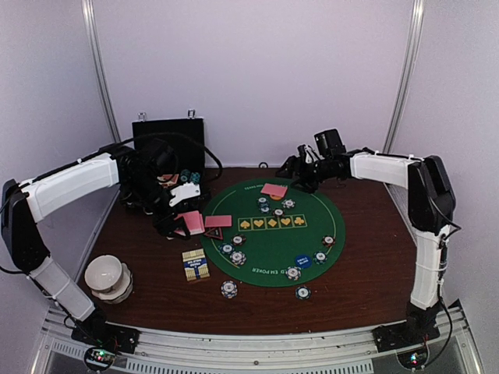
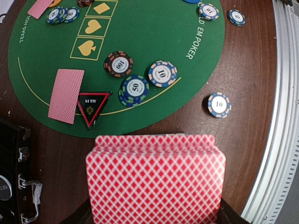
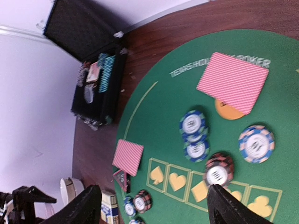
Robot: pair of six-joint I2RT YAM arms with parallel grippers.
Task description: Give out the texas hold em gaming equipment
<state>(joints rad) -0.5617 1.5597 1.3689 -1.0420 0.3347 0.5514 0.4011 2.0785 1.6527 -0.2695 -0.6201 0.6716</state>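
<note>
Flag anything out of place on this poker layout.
The near-left chip and near-right chip lie on the bare table, off the green mat. The far card sits skewed, partly covering the orange disc.

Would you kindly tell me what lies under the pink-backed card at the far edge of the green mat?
An orange disc pokes out from beneath the card; only part shows. The rest of it, and anything else under there, is hidden by the card.
</note>
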